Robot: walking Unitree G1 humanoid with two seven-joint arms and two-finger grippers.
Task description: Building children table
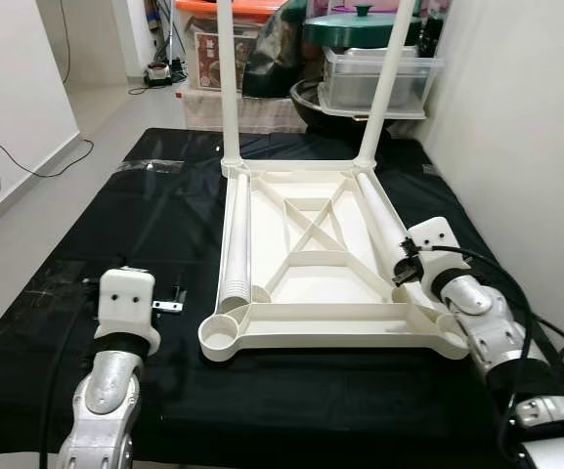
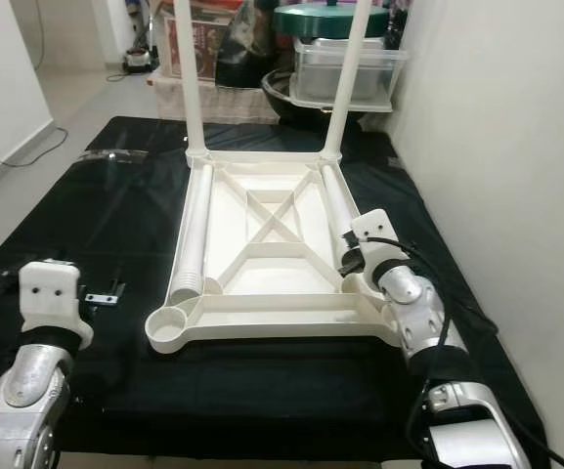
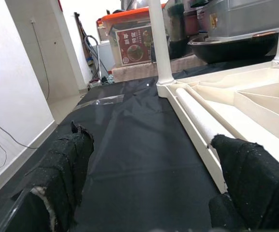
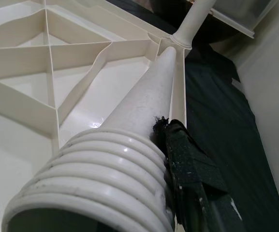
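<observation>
Left eye view: upturned white tabletop (image 1: pixel 306 293) centre frame on black mat (image 1: pixel 96 225); right gripper (image 1: pixel 406 269) at loose leg (image 1: pixel 384 220), centre right. Left wrist view: left gripper (image 3: pixel 154 193) fingers spread apart, tabletop at right. Right wrist view: finger (image 4: pixel 187 159) pressed against leg's ribbed end, gripping it.

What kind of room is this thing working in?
Probably a spare or storage corner of a home. A black mat covers a work table, lidded storage bins and a pot are stacked by the wall, and a white upturned table lies half built.
</observation>
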